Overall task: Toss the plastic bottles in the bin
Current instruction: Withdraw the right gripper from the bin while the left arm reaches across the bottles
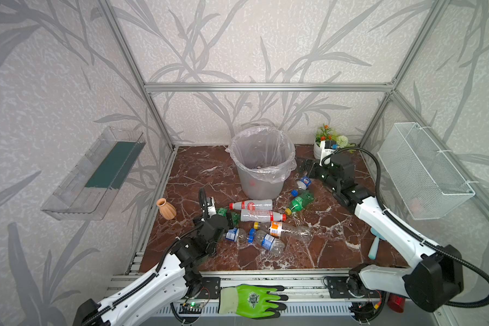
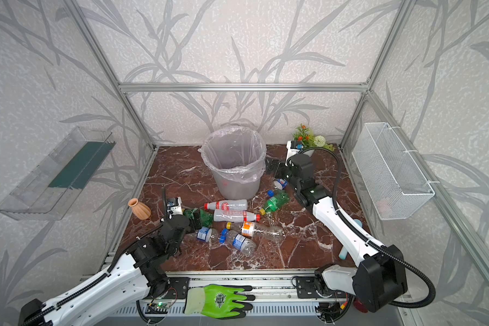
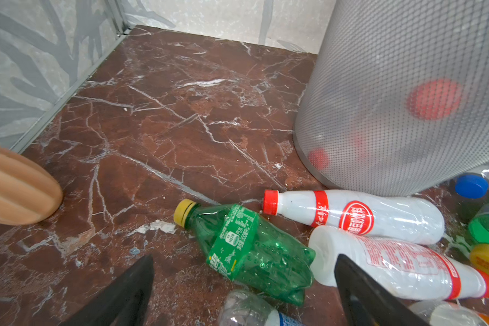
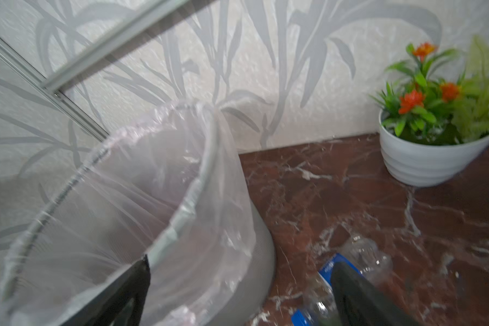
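The grey bin (image 1: pixel 261 166) (image 2: pixel 235 166), lined with a clear bag, stands at the back of the marble floor. In front of it lie several plastic bottles: two white ones with red bands (image 1: pixel 251 205) (image 3: pixel 350 214), two green ones (image 1: pixel 299 202), one with an orange label (image 1: pixel 288 230) and blue-labelled ones (image 1: pixel 267 241). My left gripper (image 1: pixel 230 220) (image 3: pixel 244 296) is open, low over a crushed green bottle (image 3: pixel 251 248), holding nothing. My right gripper (image 1: pixel 305 166) (image 4: pixel 240 290) is open and empty beside the bin's rim (image 4: pixel 181 209), above a blue-labelled bottle (image 4: pixel 350 259) on the floor.
A terracotta vase (image 1: pixel 166 209) stands left of the left arm. A white flower pot (image 4: pixel 424 163) sits in the back right corner. On the right wall hangs a wire basket (image 1: pixel 424 169); a clear shelf (image 1: pixel 96 175) is on the left wall. A green glove (image 1: pixel 251 300) lies on the front rail.
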Tool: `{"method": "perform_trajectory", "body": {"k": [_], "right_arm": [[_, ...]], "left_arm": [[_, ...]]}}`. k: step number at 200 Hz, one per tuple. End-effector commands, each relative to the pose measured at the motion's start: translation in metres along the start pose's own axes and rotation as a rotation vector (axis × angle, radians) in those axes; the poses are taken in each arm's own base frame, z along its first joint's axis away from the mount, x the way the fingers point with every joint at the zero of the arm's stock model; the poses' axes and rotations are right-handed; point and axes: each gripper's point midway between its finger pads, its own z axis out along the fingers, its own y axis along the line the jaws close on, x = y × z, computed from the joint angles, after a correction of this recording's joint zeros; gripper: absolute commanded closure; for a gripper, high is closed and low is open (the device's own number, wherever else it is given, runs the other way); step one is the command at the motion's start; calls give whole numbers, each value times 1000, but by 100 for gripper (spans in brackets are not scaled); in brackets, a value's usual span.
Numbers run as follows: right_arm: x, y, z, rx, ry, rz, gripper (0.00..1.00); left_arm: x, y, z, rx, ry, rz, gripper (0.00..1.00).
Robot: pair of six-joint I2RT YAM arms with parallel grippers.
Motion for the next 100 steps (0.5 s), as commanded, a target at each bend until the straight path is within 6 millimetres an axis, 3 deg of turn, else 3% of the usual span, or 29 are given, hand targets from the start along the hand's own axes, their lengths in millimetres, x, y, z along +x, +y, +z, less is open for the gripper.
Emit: {"method": "perform_trajectory", "body": {"k": [1, 46, 75, 100], "right_arm": [[7, -17, -23, 0, -11, 17, 1], [64, -92, -47, 125, 23, 170, 1], [89, -113, -58, 159, 45, 204, 1], [97, -124, -63, 179, 56, 219, 1]], "left_arm": [[0, -24, 0, 108, 24, 58, 1], [10, -83, -13, 287, 59, 309, 1], [31, -126, -31, 453, 96, 526, 4], [56, -153, -52, 630, 141, 710, 8]]}}
